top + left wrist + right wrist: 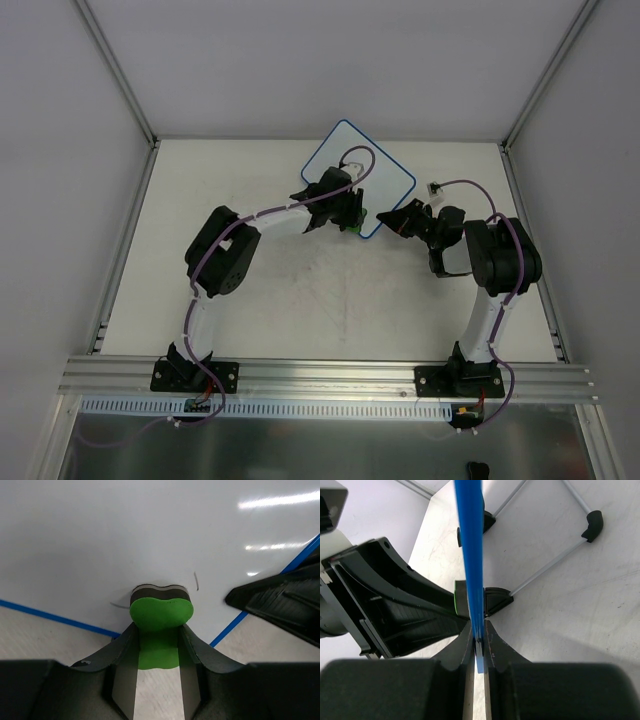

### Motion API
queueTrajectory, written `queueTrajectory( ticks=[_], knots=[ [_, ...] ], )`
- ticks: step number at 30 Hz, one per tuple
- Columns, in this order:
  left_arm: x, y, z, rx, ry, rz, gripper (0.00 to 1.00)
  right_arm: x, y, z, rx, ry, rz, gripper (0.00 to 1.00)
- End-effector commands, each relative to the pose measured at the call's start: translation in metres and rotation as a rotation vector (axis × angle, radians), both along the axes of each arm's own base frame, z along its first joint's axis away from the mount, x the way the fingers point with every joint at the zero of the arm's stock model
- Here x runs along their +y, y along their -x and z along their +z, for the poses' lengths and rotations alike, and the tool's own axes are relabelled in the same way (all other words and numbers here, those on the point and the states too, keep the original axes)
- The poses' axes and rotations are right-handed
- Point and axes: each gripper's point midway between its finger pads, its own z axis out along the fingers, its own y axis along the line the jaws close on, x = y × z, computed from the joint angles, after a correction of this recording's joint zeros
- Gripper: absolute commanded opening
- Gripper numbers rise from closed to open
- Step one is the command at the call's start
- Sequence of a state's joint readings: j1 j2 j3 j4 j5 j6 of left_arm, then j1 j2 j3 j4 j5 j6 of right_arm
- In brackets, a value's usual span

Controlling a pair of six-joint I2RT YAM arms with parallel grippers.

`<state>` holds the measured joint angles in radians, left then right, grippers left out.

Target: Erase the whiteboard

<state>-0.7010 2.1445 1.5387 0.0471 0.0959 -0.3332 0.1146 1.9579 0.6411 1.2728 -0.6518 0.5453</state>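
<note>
The whiteboard [365, 165] sits turned diagonally at the back middle of the table, white with a thin blue rim. My left gripper [352, 216] is shut on a green eraser [161, 614], whose dark felt face presses on the whiteboard [150, 530] near its blue edge. Two short black strokes [196, 581] remain beside the eraser. My right gripper [478, 630] is shut on the board's blue rim [470, 545], seen edge-on. In the top view the right gripper [393, 222] meets the board's near right corner.
Black feet [496, 600] and thin wire stand legs [545, 565] show behind the board. A small white connector [435, 187] lies right of the board. Metal frame posts and walls ring the table [300, 300]. An aluminium rail [320, 375] crosses the near edge.
</note>
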Motion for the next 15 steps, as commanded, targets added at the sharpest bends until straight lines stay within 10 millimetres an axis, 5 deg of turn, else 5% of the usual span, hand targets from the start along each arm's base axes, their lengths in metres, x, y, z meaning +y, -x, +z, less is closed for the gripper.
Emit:
queueTrajectory(
  ticks=[1, 15],
  knots=[
    [0.027, 0.05, -0.063, 0.215, -0.147, 0.021, 0.0, 0.008, -0.006, 0.066, -0.289, -0.046, 0.039, 0.0],
    [0.034, -0.01, -0.022, 0.139, 0.092, 0.084, 0.0, 0.008, -0.005, 0.066, -0.293, -0.043, 0.039, 0.0]
  ],
)
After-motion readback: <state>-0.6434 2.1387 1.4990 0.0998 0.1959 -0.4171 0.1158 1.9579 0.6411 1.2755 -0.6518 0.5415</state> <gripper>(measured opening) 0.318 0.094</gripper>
